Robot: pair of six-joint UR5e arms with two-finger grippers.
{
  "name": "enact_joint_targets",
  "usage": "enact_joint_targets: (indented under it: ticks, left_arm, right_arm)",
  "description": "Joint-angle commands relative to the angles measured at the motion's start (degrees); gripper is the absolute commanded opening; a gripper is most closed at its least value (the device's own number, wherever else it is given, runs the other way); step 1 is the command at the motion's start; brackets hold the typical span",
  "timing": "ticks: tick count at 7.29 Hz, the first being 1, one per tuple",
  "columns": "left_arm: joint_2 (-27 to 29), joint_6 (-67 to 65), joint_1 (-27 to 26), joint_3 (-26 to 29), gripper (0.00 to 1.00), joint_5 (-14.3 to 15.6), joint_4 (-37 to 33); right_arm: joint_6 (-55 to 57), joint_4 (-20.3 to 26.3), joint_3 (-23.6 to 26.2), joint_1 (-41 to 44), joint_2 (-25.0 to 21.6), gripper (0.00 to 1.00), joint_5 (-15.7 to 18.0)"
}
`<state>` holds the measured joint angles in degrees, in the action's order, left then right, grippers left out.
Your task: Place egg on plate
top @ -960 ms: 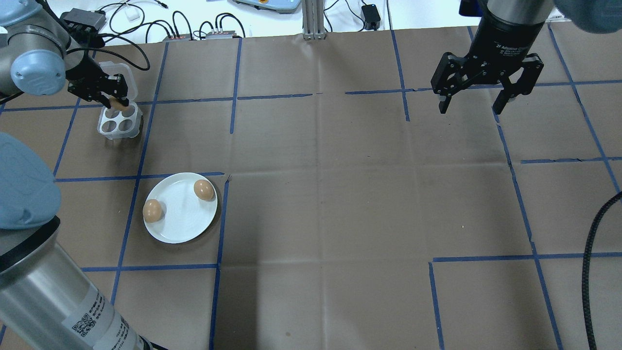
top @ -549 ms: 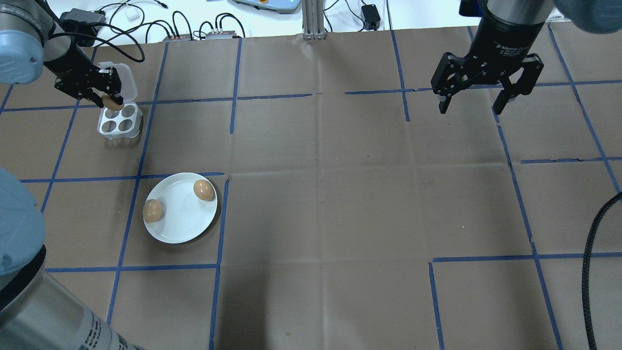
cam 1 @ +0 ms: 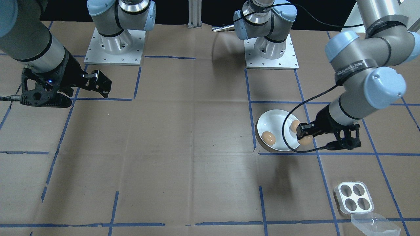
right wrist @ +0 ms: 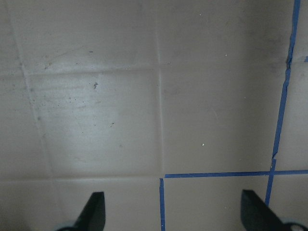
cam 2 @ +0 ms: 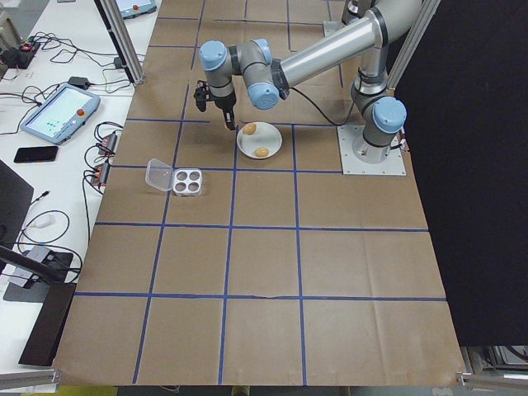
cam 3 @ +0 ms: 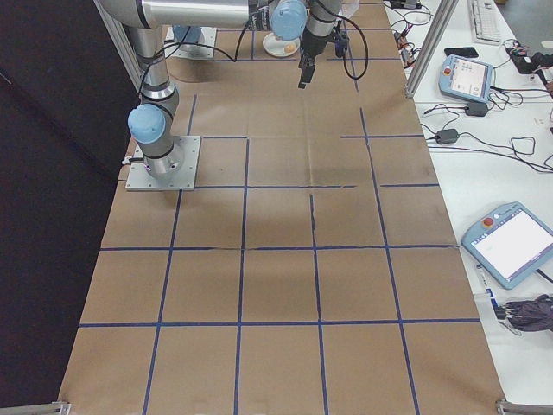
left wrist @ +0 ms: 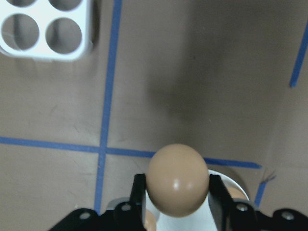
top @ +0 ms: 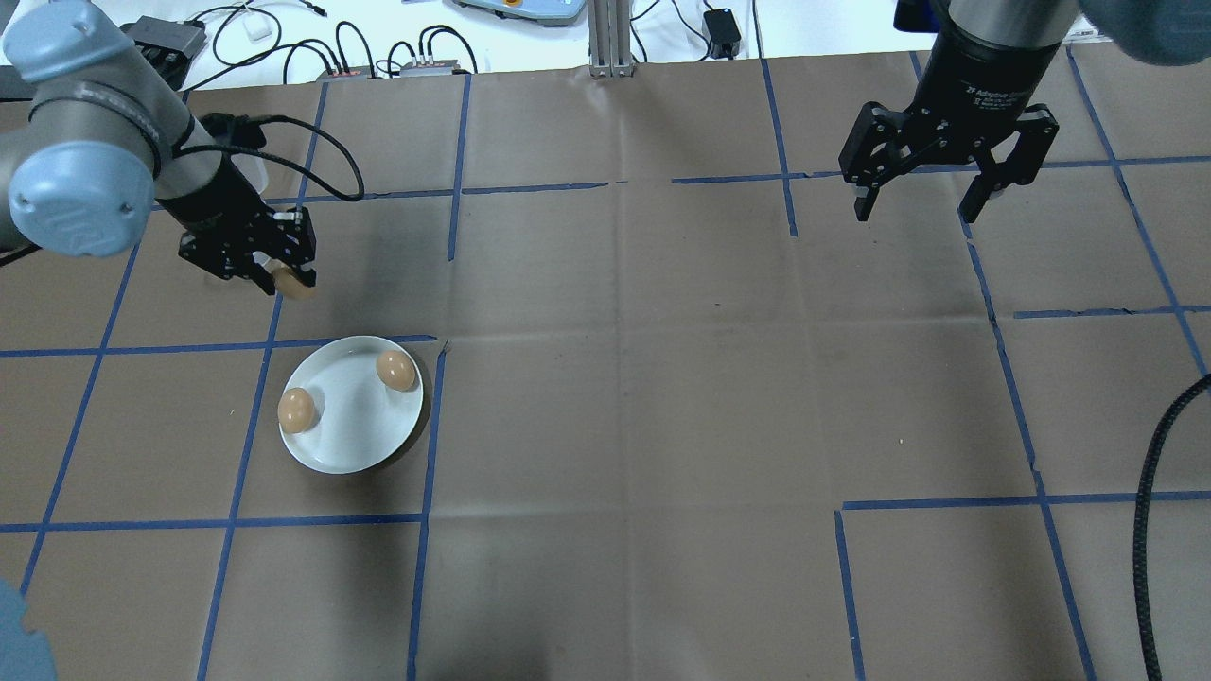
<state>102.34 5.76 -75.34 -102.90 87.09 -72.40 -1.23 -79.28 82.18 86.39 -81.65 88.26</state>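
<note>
Egg [top: 291, 281] in left fingers [top: 280, 278], now off tray [cam 1: 354, 197] toward plate [top: 352, 445]; right fingers [top: 984, 203] spread, unmoved

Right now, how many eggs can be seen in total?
3. Two eggs lie on the plate: one near its edge, one opposite. The third is held in the left gripper. The egg tray is empty.

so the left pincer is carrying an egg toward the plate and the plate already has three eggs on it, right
Not quite: the plate has two eggs on it, not three, as the overhead view shows. One egg sits by its left rim and the other egg near the far rim. The rest holds: the left pincer is carrying an egg toward the plate.
</note>
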Motion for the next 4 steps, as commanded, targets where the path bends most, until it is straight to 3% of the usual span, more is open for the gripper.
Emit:
enact_joint_targets:
  ticks: [1, 2, 3, 4]
  left_arm:
    - [-3.2, -1.1, -0.6, -13.5, 0.15, 0.0, 10.1]
    - [-2.7, -1.3, -0.6, -17.4, 0.15, 0.1, 16.3]
    - [-2.4, -1.2, -0.6, -18.6, 0.15, 0.1, 17.3]
    - [-2.2, -1.0, -0.6, -18.6, 0.25, 0.2, 17.3]
  right_arm:
    - [0.0, 0.0, 0.0, 0.0, 0.0, 1.00, 0.0]
    - [0.0, 0.0, 0.0, 0.0, 0.0, 1.00, 0.0]
    - [0.0, 0.0, 0.0, 0.0, 0.0, 1.00, 0.1]
    - [0.0, 0.0, 0.0, 0.0, 0.0, 1.00, 0.0]
